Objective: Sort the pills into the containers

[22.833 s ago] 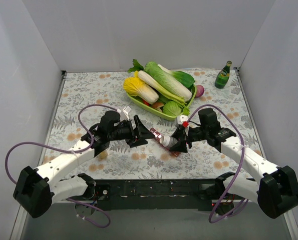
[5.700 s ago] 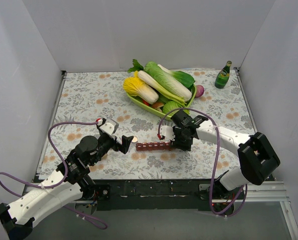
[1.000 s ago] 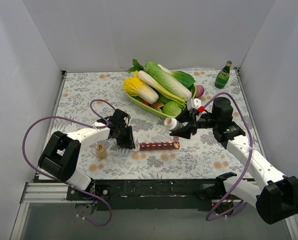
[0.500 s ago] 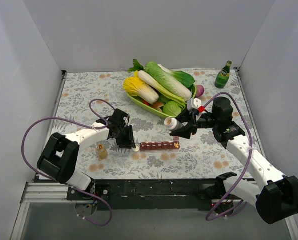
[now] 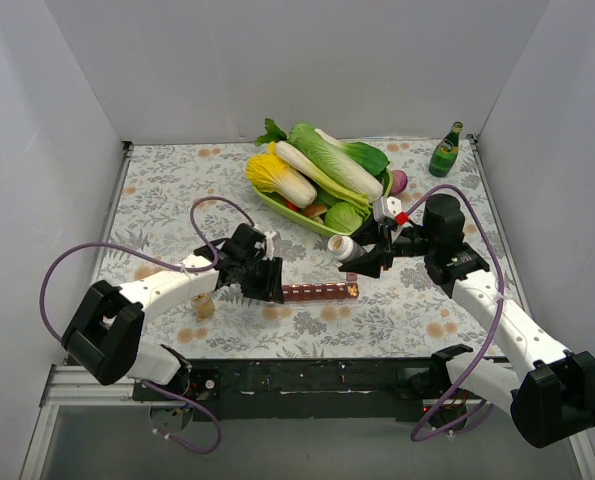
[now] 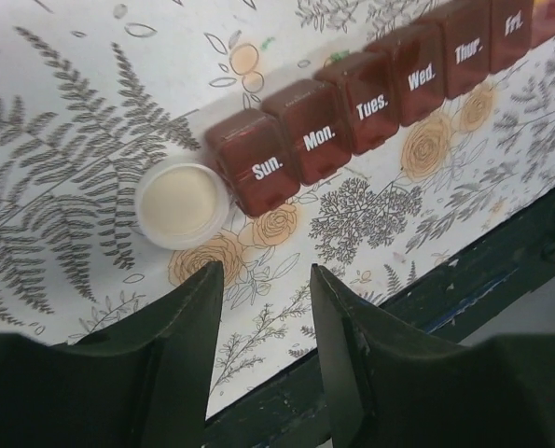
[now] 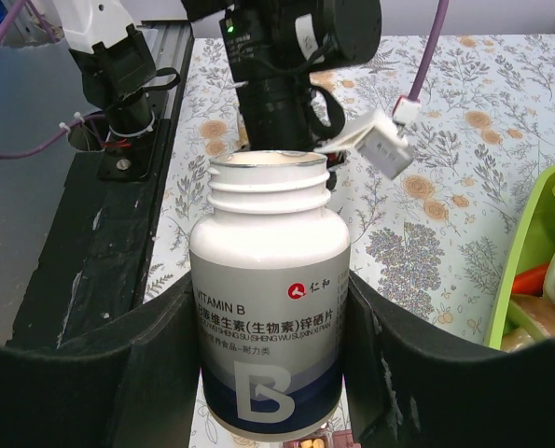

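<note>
The dark red pill organiser (image 5: 317, 292) lies near the table's front and also shows in the left wrist view (image 6: 375, 89), lids marked Sun. to Fri. Orange-yellow pills (image 5: 352, 291) sit in its right end compartment, seen as specks at the bottom of the right wrist view (image 7: 307, 444). My right gripper (image 5: 362, 256) is shut on an uncapped white Vitamin B bottle (image 7: 270, 308), held above the organiser's right end. My left gripper (image 5: 267, 285) is open and empty (image 6: 263, 280) over the organiser's left end, beside a white cap (image 6: 182, 205).
A green tray (image 5: 277, 208) of vegetables stands behind the organiser. A green glass bottle (image 5: 444, 150) stands at the back right. A small amber bottle (image 5: 205, 306) stands left of my left gripper. The table's black front rail (image 6: 464, 299) is close below the left fingers.
My left gripper has moved down, over the white cap and the organiser's left end. The right arm and the bottle have moved up.
</note>
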